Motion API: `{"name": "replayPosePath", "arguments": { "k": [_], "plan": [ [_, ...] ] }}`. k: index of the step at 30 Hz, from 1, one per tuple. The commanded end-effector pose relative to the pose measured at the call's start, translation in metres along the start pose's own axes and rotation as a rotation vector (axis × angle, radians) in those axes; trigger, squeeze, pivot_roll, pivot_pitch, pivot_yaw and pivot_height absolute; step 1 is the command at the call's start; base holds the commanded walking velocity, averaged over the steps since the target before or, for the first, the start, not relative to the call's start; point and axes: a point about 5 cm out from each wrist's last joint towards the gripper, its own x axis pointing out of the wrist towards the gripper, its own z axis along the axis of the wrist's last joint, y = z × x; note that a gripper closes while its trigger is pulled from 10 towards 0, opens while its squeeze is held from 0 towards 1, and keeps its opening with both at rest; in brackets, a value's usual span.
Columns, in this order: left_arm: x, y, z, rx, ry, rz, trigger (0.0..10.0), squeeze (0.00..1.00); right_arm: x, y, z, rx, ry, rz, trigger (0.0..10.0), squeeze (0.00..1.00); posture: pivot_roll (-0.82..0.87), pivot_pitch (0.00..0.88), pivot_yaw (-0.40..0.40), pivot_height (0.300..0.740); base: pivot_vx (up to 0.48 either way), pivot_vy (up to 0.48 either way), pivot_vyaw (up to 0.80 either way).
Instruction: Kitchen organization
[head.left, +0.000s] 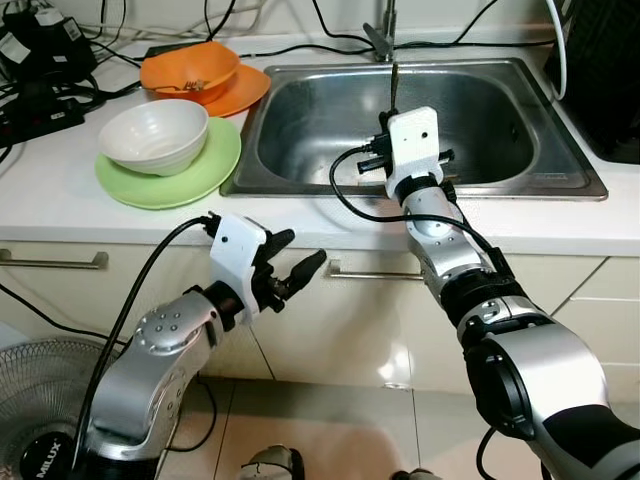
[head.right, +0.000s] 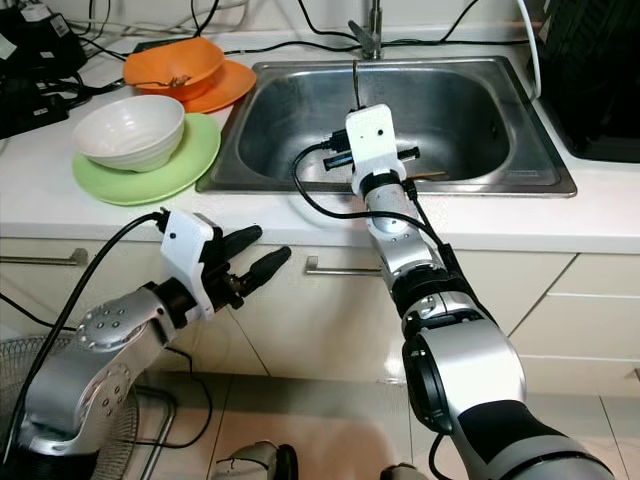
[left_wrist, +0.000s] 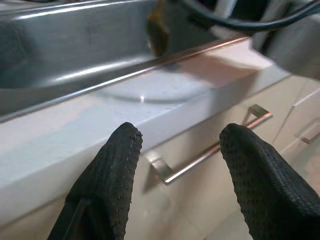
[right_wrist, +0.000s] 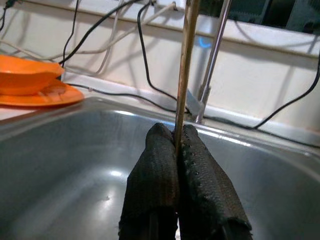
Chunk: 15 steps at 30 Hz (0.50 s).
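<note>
A thin brown spoon (right_wrist: 184, 75) stands upright over the steel sink (head.left: 300, 120), pinched between the closed fingers of the right gripper (right_wrist: 179, 145), which reaches in over the sink's front rim. The left gripper (head.left: 290, 262) hangs in front of the counter's edge, about level with its top and above the cabinet's drawer handle (left_wrist: 200, 160), its jaws spread wide and empty. On the counter left of the sink, a white bowl (head.left: 153, 135) sits on a green plate (head.left: 200, 170); behind it, an orange bowl (head.left: 190, 68) sits on an orange plate (head.left: 245, 90).
</note>
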Motion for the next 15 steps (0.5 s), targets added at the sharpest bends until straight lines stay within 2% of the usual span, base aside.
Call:
{"name": "replayPosePath", "arguments": {
  "k": [1, 12, 13, 14, 15],
  "plan": [
    [-0.003, -0.004, -0.001, -0.01, 0.015, -0.009, 10.0, 0.0, 0.002, 0.003, 0.001, 0.026, 0.006, -0.002, 10.0, 0.0, 0.32, 0.196, 0.109, 0.74, 0.0, 0.0, 0.0],
    [-0.012, -0.01, -0.001, -0.022, 0.038, 0.007, 10.0, 0.0, -0.001, 0.006, -0.004, 0.043, 0.034, 0.003, 10.0, 0.0, 0.35, 0.23, 0.107, 0.74, 0.0, 0.0, 0.0],
    [-0.013, -0.011, -0.001, -0.023, 0.042, 0.008, 10.0, 0.0, -0.001, 0.006, -0.004, 0.044, 0.035, 0.004, 10.0, 0.87, 0.36, 0.233, 0.109, 0.74, 0.0, 0.0, 0.0],
    [-0.014, -0.011, -0.001, -0.025, 0.045, 0.009, 10.0, 0.0, -0.001, 0.007, -0.004, 0.045, 0.036, 0.004, 10.0, 1.0, 0.36, 0.234, 0.11, 0.74, 0.0, 0.0, 0.0],
    [-0.014, -0.011, -0.001, -0.025, 0.045, 0.009, 10.0, 0.0, -0.001, 0.007, -0.004, 0.045, 0.036, 0.004, 10.0, 1.0, 0.36, 0.234, 0.11, 0.74, 0.0, 0.0, 0.0]
  ]
}}
